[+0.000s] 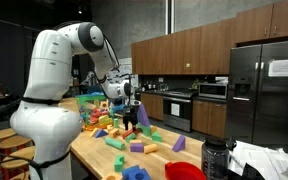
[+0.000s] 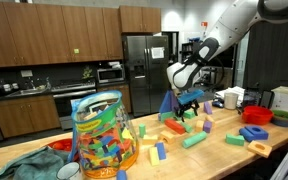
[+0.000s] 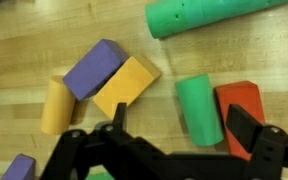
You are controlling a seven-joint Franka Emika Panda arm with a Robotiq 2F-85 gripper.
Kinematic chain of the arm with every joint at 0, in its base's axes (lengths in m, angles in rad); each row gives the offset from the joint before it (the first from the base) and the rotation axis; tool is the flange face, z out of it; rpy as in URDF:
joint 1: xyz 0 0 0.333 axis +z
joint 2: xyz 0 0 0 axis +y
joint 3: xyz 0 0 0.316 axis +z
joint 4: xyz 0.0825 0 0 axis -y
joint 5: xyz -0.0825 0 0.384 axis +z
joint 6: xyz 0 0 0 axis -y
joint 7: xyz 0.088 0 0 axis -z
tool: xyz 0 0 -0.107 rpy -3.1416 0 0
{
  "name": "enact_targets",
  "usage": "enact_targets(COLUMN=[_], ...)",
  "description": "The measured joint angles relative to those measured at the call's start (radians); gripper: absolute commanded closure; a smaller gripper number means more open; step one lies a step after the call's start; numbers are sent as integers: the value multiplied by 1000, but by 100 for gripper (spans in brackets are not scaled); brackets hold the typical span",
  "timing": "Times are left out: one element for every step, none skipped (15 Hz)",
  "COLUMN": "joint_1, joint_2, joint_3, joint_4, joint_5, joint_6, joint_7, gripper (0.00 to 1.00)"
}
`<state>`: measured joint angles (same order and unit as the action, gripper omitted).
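Observation:
In the wrist view my gripper (image 3: pixel 181 132) is open, its black fingers (image 3: pixel 246 128) spread wide just above the wooden table (image 3: pixel 24 40). A short green cylinder (image 3: pixel 196 108) lies on the table between them, nearer the right finger. A red block (image 3: pixel 237 98) sits against its right side. To the left lie an orange-yellow block (image 3: pixel 127 85), a purple block (image 3: pixel 94 68) and a yellow cylinder (image 3: pixel 54 105). A long green cylinder (image 3: pixel 214 14) lies at the top. In both exterior views the gripper (image 1: pixel 131 108) (image 2: pixel 187 102) hangs low over scattered blocks.
Many coloured blocks cover the table (image 2: pixel 216 152). A clear container full of blocks (image 2: pixel 104 135) and a teal cloth (image 2: pixel 29 163) stand at one end. Red bowls (image 1: pixel 184 171) (image 2: pixel 256 115) sit near the edges. Kitchen cabinets and a fridge (image 1: pixel 269 90) stand behind.

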<state>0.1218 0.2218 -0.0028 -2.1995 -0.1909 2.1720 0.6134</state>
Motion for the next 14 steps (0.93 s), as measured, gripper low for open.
enact_targets(joint_1=[0,0,0,0,0,0,0,0,0,0,0,0,0,0], joint_2=[0,0,1,2,3,4,4,4,4,5,7,11,15,20], joint_3=[1,1,1,1,1,1,1,1,1,1,1,1,1,1], joint_4=[2,2,2,2,2,2,2,2,3,4,4,3,3,2], joint_5=[0,0,0,0,0,0,0,0,0,0,0,0,0,0], joint_6=[-2,-2,-2,-2,-1,-1,-1,3,9,22,39,59,76,94], joint_7=[0,0,0,0,0,0,1,2,3,5,6,7,9,11], gripper=[0,0,0,0,0,0,0,0,0,0,0,0,0,0])
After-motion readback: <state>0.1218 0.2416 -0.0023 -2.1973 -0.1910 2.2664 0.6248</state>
